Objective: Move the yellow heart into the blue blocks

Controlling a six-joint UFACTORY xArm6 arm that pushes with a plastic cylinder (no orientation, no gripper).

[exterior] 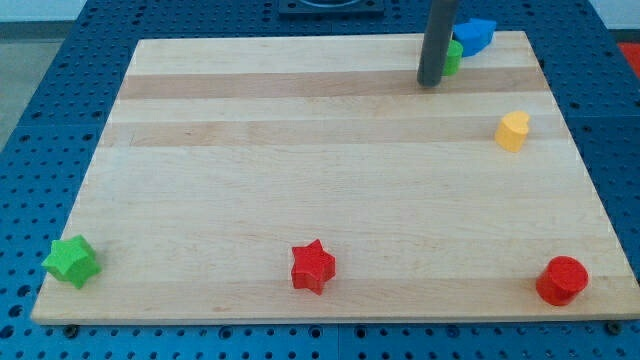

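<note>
Board (330,200) of pale striped wood sits on a blue perforated table (40,120). Green star (71,261) at 8 o'clock, red star (313,266) at 6. My tip (430,82), a bare rod without fingers, at 1 o'clock, touching a green block (454,56); blue block (475,35) behind. Yellow heart (513,131) at 2, apart. Red cylinder (561,280) at 4.

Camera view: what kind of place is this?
Probably a robot lab. A wooden board sits on a blue table full of holes, and my tip pushes toy blocks like the yellow heart.
</note>
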